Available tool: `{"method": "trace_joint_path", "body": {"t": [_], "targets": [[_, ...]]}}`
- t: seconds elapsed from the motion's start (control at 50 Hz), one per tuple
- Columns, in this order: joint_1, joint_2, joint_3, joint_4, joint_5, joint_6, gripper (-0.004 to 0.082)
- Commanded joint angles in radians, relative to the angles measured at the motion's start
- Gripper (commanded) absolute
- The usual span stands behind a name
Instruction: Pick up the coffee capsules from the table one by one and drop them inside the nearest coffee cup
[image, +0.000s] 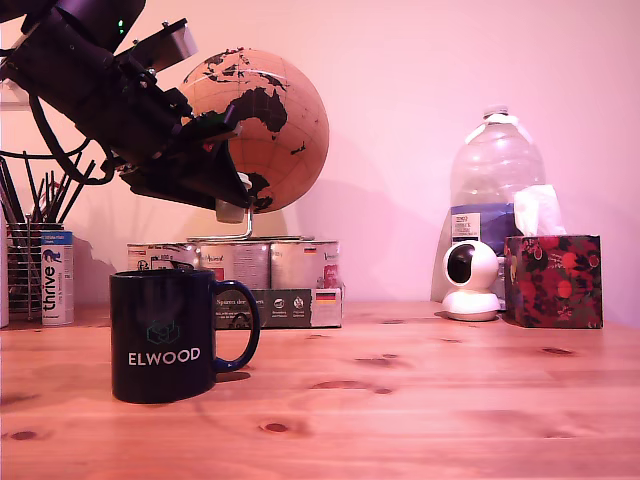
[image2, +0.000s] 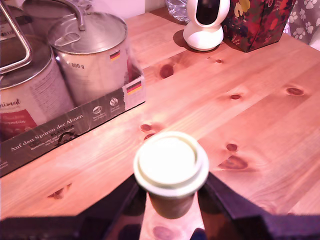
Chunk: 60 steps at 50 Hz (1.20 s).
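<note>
We see one small pale grey-white tapered coffee capsule (image2: 171, 170) held between the two dark fingers of the black gripper (image: 232, 208), which is closed on it; in the wrist view its round flat top faces the camera. In the exterior view the gripper hangs in the air, well above the light pine wooden table (image: 420, 400). The one dark navy glossy mug with white "ELWOOD" lettering (image: 170, 335) stands below the gripper and a little toward the exterior view's left, with its handle toward the right. Behind the gripper we count three silver tins in a cardboard tray (image2: 75, 80) and a brown globe (image: 262, 125). Beyond the gripper, toward the exterior view's right, the table is bare up to one white round camera (image: 470, 280) and one floral tissue box (image: 553, 280).
</note>
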Motion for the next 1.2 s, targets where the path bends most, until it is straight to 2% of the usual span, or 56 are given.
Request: {"method": "trace_joint_path", "body": {"t": [0.0,0.32,0.5,0.58,1.18], "targets": [[0.006,-0.001,-0.014,0.029,-0.009,-0.006,0.0196],[0.006,-0.002,-0.014,0.008,-0.005,-0.006,0.0196],[0.006,-0.018,-0.014,-0.067,-0.005,-0.005,0.0196],[0.006,-0.034,-0.014,-0.093,-0.005,0.01,0.0196],[0.015,-0.169,-0.035,-0.31,-0.006,0.009,0.0196]]}}
